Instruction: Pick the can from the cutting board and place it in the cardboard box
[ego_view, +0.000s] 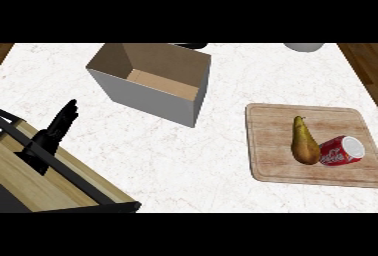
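**Head view: pick not yet begun**

Head view. The can (342, 151) lies on its side on the cutting board (310, 117), just beside the pear (303, 142) and well apart from the cardboard box (148, 97). No hand is near it, so the step is judged to be the reach. The next move calls for closing round the can without nudging the pear. The left hand (57, 127) rests at the left edge, fingers straight, holding nothing. The right hand is out of view.
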